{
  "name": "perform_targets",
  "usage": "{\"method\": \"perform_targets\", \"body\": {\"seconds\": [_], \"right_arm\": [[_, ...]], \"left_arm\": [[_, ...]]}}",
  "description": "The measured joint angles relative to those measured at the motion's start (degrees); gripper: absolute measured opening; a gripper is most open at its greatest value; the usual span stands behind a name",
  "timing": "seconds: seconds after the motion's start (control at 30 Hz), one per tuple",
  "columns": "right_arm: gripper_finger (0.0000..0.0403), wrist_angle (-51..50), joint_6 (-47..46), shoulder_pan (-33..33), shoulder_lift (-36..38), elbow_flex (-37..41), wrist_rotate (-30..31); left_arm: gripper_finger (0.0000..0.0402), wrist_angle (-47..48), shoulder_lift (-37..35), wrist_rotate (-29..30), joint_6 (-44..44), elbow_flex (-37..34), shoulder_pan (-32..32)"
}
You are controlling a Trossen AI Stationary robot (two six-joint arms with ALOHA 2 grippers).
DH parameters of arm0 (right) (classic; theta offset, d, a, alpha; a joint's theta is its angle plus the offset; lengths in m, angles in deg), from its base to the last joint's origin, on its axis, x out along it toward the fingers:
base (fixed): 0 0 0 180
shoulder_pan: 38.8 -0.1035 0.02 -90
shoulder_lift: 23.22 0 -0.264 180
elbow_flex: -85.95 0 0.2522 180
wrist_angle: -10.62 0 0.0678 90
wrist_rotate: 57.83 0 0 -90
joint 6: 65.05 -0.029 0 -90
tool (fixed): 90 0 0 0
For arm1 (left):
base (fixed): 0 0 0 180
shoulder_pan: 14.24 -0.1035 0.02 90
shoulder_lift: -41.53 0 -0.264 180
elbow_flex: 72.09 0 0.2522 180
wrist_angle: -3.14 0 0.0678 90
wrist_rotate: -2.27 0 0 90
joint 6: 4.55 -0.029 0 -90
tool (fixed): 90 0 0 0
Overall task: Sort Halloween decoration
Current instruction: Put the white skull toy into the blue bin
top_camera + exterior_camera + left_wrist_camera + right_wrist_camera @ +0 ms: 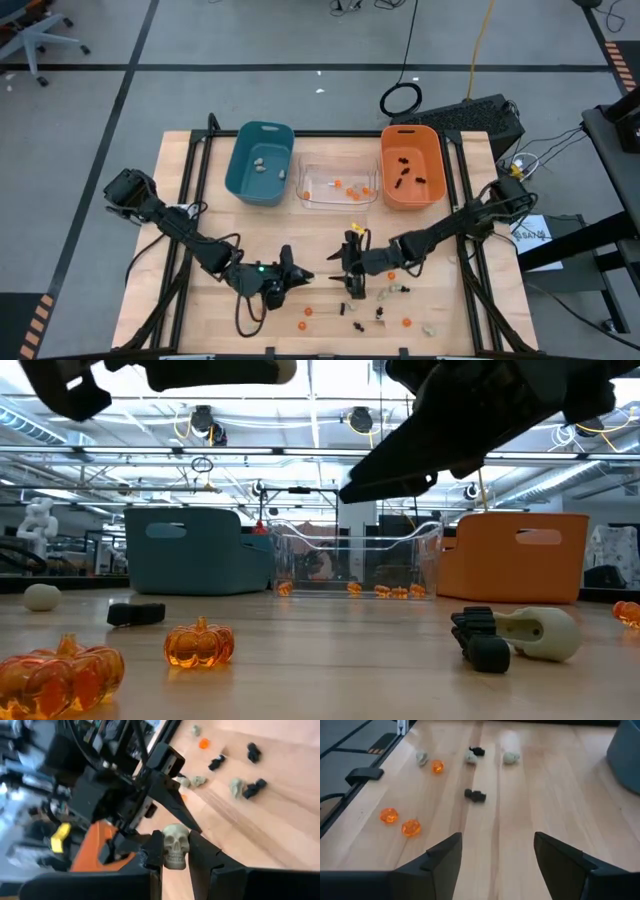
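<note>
Skull point(175, 846) clamped in left end effector point(176, 851), held above table point(280, 835).

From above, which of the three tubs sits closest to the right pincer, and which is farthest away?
From the right pincer, in the high view:
1. Clear tub, middle of the row, nearest.
2. Orange tub, on its right side, only slightly farther.
3. Teal tub, on the left, farthest.

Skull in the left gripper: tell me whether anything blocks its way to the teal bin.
Nothing visible blocks it. The left gripper holds the skull near the table's front middle; the teal bin stands at the back left, with bare wood between in the high view. The right gripper, open, is on the other side.
</note>
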State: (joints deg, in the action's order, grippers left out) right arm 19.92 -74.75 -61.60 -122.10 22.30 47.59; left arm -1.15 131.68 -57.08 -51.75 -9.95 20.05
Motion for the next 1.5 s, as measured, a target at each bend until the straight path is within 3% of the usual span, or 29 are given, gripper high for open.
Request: {"method": "perform_targets", "body": {"seconds": [0.17,0.47,0.7,0.87,1.07,1.2,1.3,1.4,1.5], "right_arm": [[0.0224,6.2,1.5,-1.0,-3.1,0.0,2.6],[0.0221,11.2,1.2,-1.3,-5.0,0.0,2.6],[0.0221,12.3,1.3,-1.7,-5.0,0.0,2.5],[0.0221,10.6,1.9,-2.4,-3.6,0.0,2.4],[0.0221,3.7,3.8,-4.4,0.2,0.0,2.4],[0.0221,1.8,4.0,-5.1,0.6,0.0,2.5],[0.0221,2.0,3.6,-5.5,0.2,0.0,2.5],[0.0221,3.2,2.6,-5.5,0.2,0.0,2.6],[0.0221,5.9,2.7,-5.4,0.2,0.0,2.6]], "left_arm": [[0.0047,0.0,0.0,0.0,-10.1,0.0,0.9],[0.0047,-1.0,0.0,0.0,-11.7,0.0,1.0],[0.0047,-4.0,-0.4,3.9,-1.3,0.0,-0.1],[0.0047,2.8,-5.2,4.1,3.6,0.0,-3.6],[0.0048,16.8,-15.0,4.3,13.8,0.0,-11.7],[0.0048,23.8,-21.4,9.0,23.1,0.0,-19.8],[0.0048,30.2,-24.7,9.2,27.8,0.0,-27.2],[0.0048,34.9,-26.7,5.4,34.1,0.0,-35.5],[0.0048,41.6,-26.8,-3.5,42.2,0.0,-43.7]]}}
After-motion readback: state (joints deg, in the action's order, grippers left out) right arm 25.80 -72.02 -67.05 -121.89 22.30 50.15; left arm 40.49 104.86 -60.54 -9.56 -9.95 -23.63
